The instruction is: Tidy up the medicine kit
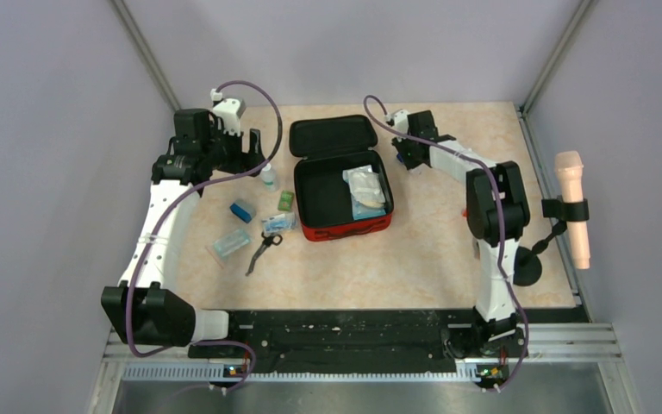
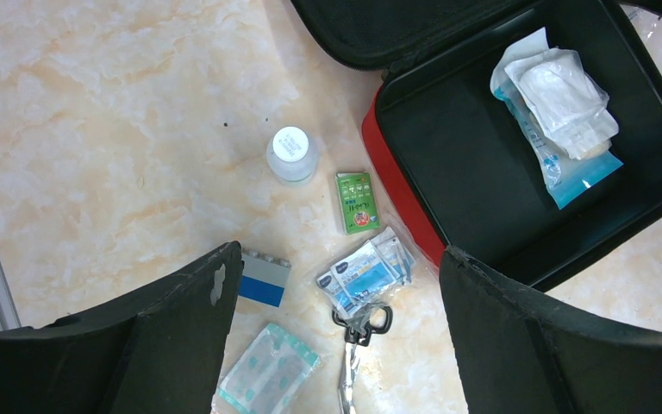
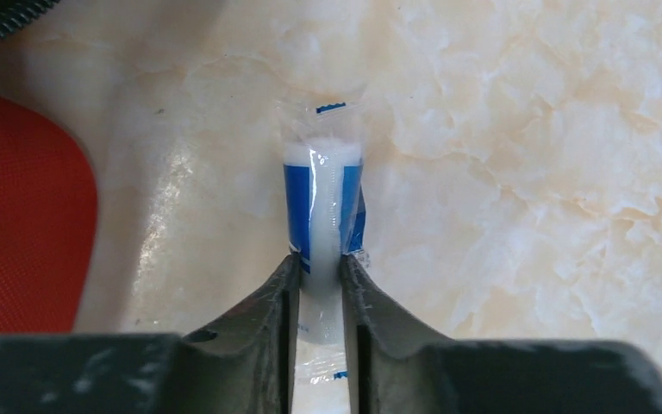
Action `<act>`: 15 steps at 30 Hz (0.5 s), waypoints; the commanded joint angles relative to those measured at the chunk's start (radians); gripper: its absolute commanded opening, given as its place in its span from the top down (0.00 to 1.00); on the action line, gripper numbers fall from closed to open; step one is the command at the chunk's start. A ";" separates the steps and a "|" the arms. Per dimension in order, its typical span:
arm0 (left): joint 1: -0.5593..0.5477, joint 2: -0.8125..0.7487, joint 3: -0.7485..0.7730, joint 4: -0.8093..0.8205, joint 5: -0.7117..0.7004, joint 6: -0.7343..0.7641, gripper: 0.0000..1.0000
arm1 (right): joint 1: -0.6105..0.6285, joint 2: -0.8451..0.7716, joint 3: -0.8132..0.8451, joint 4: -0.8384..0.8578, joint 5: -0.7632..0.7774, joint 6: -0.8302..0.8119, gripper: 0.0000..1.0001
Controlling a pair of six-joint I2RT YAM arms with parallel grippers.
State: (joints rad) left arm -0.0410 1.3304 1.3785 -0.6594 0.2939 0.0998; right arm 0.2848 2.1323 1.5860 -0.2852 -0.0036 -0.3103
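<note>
Pale marbled table [image 1: 431, 250] carries the open medicine kit [image 1: 345, 231], just left of the right gripper [image 3: 319, 267], which pinches a blue-and-white packet [image 3: 323, 190]. The left gripper [image 2: 338, 253], spread wide, hangs with the kit to its right.

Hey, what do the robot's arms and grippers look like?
The left arm and right arm have white links with black joints, each trailed by a purple cable. The left gripper and right gripper have broad, dark, tapering fingers.
</note>
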 commanded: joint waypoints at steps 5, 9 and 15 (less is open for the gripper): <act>0.005 -0.045 0.014 0.014 0.021 -0.006 0.11 | -0.016 -0.131 0.080 -0.061 -0.068 0.186 1.00; 0.004 -0.035 0.008 0.029 0.042 -0.032 0.11 | -0.014 -0.236 0.111 -0.060 -0.219 0.384 1.00; 0.006 0.002 0.032 0.054 0.079 -0.096 0.12 | 0.020 -0.289 0.082 0.045 -0.321 0.662 1.00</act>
State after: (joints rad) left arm -0.0410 1.3289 1.3785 -0.6552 0.3267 0.0525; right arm 0.2844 1.9182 1.6386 -0.3271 -0.2302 0.0998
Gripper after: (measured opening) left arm 0.885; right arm 0.006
